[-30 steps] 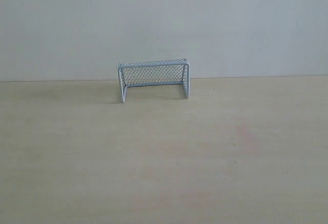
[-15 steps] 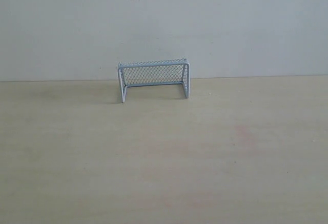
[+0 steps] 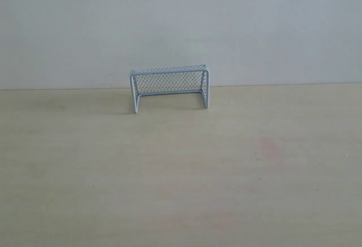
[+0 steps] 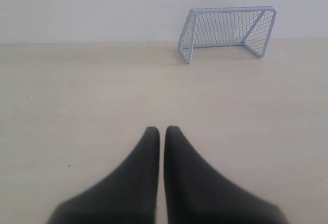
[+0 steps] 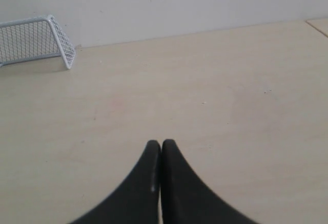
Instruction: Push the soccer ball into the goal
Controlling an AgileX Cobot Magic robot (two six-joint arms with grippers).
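The light-blue wire goal [image 3: 169, 87] with mesh netting stands at the back of the pale wooden table, against the white wall, its mouth facing the front. It also shows in the left wrist view as the goal [image 4: 228, 31] and partly in the right wrist view as the goal [image 5: 36, 41]. The soccer ball is not visible in any view. My left gripper [image 4: 162, 129] is shut with nothing in it, well short of the goal. My right gripper [image 5: 161, 143] is shut and empty too. Neither gripper appears in the exterior view.
The white wall [image 3: 181, 26] runs along the back edge of the table [image 3: 181, 173]. A table edge or seam [image 5: 316, 27] shows at the far side of the right wrist view.
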